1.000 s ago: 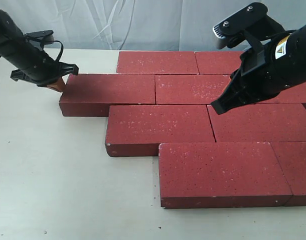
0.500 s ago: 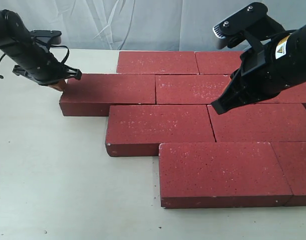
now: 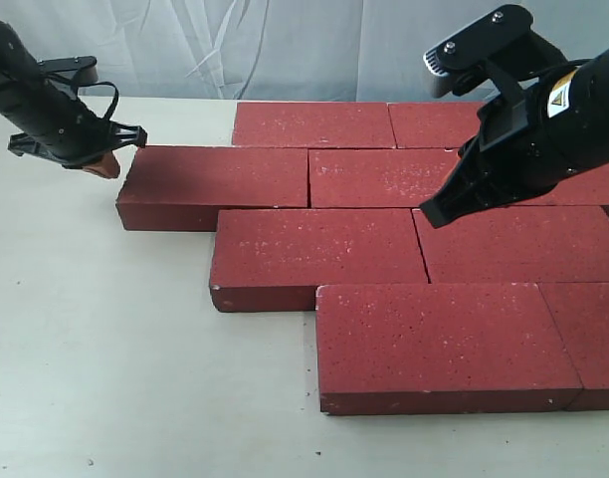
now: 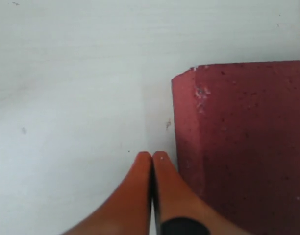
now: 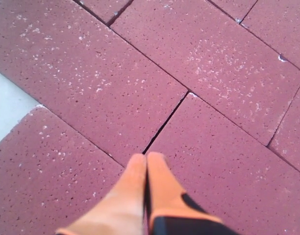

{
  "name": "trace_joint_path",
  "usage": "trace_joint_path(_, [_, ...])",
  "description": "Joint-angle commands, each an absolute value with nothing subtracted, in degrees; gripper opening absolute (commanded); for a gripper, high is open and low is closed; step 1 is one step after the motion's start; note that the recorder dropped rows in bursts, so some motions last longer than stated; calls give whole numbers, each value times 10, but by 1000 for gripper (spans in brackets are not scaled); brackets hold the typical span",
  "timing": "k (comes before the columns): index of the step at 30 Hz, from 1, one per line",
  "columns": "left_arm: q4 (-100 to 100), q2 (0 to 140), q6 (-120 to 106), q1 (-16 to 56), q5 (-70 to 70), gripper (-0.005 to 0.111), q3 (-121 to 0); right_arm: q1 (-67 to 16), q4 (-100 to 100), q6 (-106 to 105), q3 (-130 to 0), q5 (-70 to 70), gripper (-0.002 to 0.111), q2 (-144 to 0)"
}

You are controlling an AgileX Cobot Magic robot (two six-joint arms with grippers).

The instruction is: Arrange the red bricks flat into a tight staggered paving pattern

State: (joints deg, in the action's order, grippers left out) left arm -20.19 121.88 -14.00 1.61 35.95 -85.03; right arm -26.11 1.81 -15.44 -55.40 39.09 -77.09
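Several dark red bricks (image 3: 314,244) lie flat on the white table in staggered rows, edges touching. The second row's leftmost brick (image 3: 215,179) juts out to the left. My left gripper (image 3: 107,166) is shut and empty, its orange tips just off that brick's left end (image 4: 238,147), a small gap apart. In the left wrist view the gripper (image 4: 152,155) hovers over bare table beside the brick's corner. My right gripper (image 5: 147,156) is shut and empty above a joint between bricks (image 5: 164,122); in the exterior view its tips are hidden behind the arm (image 3: 523,139).
Bare white table (image 3: 96,349) stretches left of and in front of the bricks. A pale cloth backdrop (image 3: 285,50) hangs behind. The paving runs off the right edge of the exterior view.
My left gripper has drawn back to the left, off the end of the second-row brick it was touching. The bricks and right arm have not moved.
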Motion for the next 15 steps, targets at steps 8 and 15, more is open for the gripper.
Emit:
trace_joint_path(8, [-170,1152,-137,-34,378,0,-850,-257,15,-148,-551,361,-1,-766])
trace_joint_path(15, [-170,1057,-137,-40,422,0,-850,-189,19,-128,-594,361,-1,-810])
